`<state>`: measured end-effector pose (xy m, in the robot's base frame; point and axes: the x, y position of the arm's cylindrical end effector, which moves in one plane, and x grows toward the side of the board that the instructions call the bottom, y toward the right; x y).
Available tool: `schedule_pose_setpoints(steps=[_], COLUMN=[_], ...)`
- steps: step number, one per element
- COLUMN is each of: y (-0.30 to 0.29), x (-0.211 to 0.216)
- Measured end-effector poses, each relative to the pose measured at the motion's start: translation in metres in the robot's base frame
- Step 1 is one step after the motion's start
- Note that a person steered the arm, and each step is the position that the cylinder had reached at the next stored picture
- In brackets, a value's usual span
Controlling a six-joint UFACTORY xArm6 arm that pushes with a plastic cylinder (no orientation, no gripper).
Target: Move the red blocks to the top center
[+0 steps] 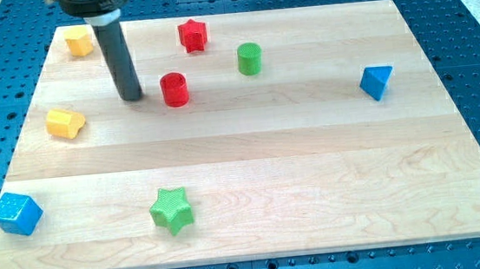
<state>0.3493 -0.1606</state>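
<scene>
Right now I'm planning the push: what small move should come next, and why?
Probably slide my tip toward the view's right and slightly up into the red cylinder. It sits just right of the tip, below-left of the red star, which already lies near the top centre.

The table [312, 163] is pale wood with visible grain running in long glued strips, its finish smooth and satin. The surround [464, 10] is blue, matt, with a regular grid of holes. The rod ending in my tip [132, 98] is dark, smooth and slightly glossy. Just right of my tip, the red cylinder [174, 90] looks smooth and glossy; the green star [172, 210] shows a ribbed, matt surface
</scene>
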Motion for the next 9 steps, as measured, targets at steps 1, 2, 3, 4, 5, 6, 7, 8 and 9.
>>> schedule_pose_setpoints(steps=[1, 2, 3, 4, 5, 6, 7, 8, 9], y=[0.015, 0.084, 0.136, 0.11, 0.131, 0.135, 0.096, 0.052, 0.035], x=[-0.073, -0.106, -0.105, -0.064, -0.014, 0.031, 0.049, 0.029, 0.042])
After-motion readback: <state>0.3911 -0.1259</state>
